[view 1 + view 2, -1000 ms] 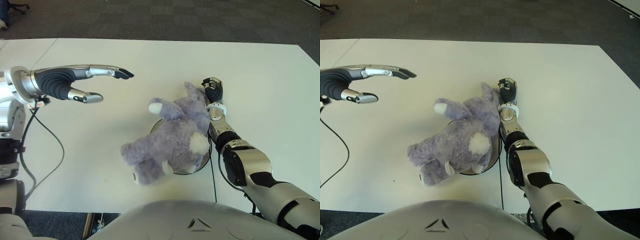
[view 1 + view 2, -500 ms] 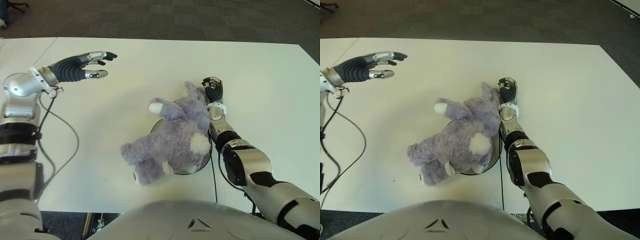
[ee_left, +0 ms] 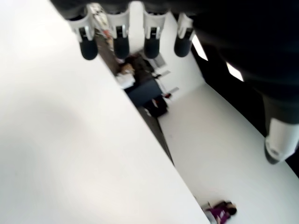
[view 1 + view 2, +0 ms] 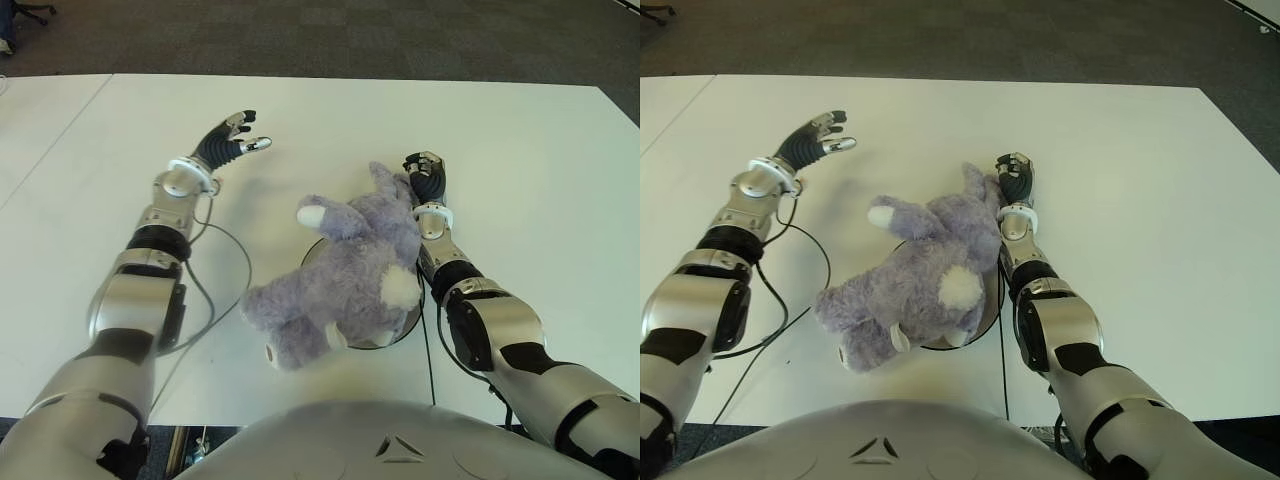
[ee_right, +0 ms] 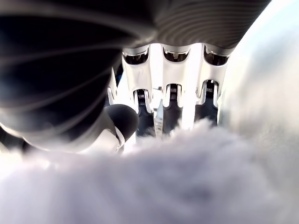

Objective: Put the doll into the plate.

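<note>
doll [image 4: 345,275] lies across plate [image 4: 408,325] | right hand [image 4: 426,180] fingers curled against doll's far end | left hand [image 4: 228,140] spread, empty, over table [image 4: 520,150]

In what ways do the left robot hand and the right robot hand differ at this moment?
The left robot hand is open and holds nothing; the right robot hand is curled against the plush doll. The left is far from the plate; the right is just beyond it. Both are over the white table.
</note>
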`<state>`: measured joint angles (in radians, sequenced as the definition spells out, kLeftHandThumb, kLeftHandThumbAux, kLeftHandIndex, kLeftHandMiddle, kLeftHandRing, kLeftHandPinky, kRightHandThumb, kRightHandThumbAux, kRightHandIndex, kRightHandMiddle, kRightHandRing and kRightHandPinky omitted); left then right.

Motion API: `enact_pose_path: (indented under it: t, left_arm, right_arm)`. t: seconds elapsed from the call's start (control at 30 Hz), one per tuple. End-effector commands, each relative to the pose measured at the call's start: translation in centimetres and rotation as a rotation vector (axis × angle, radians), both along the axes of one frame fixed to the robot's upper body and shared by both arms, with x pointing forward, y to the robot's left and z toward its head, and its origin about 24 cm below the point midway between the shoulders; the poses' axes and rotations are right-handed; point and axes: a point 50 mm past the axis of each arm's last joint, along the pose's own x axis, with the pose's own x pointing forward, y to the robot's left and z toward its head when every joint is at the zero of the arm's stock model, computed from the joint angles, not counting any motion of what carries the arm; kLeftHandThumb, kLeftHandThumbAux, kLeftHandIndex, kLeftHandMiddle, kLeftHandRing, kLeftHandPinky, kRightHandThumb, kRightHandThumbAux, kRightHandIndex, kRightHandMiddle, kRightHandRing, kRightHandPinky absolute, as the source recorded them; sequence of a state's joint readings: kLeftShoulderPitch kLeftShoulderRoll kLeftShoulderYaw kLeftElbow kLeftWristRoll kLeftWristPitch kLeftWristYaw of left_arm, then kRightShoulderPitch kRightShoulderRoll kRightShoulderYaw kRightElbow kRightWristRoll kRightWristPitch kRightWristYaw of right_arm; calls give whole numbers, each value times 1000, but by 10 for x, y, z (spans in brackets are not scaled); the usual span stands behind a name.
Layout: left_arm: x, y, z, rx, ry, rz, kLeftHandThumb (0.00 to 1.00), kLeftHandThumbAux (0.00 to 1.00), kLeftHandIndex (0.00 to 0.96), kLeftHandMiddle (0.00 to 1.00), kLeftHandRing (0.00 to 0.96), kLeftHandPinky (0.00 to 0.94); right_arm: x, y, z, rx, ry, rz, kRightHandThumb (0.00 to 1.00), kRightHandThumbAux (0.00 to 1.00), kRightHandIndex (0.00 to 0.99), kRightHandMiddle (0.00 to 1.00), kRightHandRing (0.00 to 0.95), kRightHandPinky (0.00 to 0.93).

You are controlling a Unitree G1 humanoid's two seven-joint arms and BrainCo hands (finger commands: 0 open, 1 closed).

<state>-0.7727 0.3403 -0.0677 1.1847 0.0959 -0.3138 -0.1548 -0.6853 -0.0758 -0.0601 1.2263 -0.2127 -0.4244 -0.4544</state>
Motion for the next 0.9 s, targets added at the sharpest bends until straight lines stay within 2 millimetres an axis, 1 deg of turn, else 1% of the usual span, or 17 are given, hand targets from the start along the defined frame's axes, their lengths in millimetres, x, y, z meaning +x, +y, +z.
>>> enact_pose_path:
  t: [0.03, 0.13, 0.17, 0.27, 0.3, 0.37, 0.53, 0.63, 0.7, 0.77, 0.9]
  left_arm:
    - [-17, -28, -50, 18, 169, 141, 0, 512, 0, 0, 0, 0]
    - [-23, -33, -59, 0, 190, 155, 0, 491, 0, 0, 0, 0]
    - [-25, -34, -62, -9, 196, 160, 0, 473, 0, 0, 0, 0]
    - [-32, -36, -70, -52, 207, 183, 0, 458, 0, 0, 0, 0]
    - [-37, -36, -76, -93, 212, 202, 0, 444, 0, 0, 0, 0]
    - [-46, -37, -86, -152, 224, 234, 0, 431, 0, 0, 0, 0]
    - [-62, -34, -103, -232, 272, 288, 0, 434, 0, 0, 0, 0]
    - [-81, -30, -120, -310, 324, 335, 0, 439, 0, 0, 0, 0]
    - [-85, -29, -123, -337, 330, 350, 0, 439, 0, 0, 0, 0]
    - [-87, -28, -124, -376, 320, 364, 0, 445, 0, 0, 0, 0]
    - [-92, -28, -126, -469, 294, 392, 0, 481, 0, 0, 0, 0]
  right_arm:
    - [-73, -8, -92, -5, 434, -48, 827, 695, 413, 458, 450, 469]
    - [-73, -8, -92, -3, 432, -53, 827, 695, 414, 457, 434, 449]
    - [-73, -8, -92, -1, 433, -54, 826, 695, 414, 455, 412, 426]
    - [-74, -9, -92, 9, 432, -57, 826, 695, 414, 455, 403, 423]
    - [-74, -9, -92, 18, 430, -60, 827, 695, 414, 455, 414, 450]
    - [-74, -9, -92, 28, 426, -65, 829, 694, 414, 456, 421, 448]
    - [-75, -10, -92, 33, 420, -72, 829, 694, 414, 457, 421, 448]
    - [-75, -11, -92, 31, 413, -76, 829, 694, 414, 456, 423, 452]
    - [-75, -11, -92, 29, 409, -77, 829, 694, 414, 456, 425, 455]
    - [-75, -12, -92, 27, 406, -77, 829, 694, 414, 457, 436, 478]
    - [-75, -14, -91, 27, 406, -76, 828, 693, 414, 459, 453, 489]
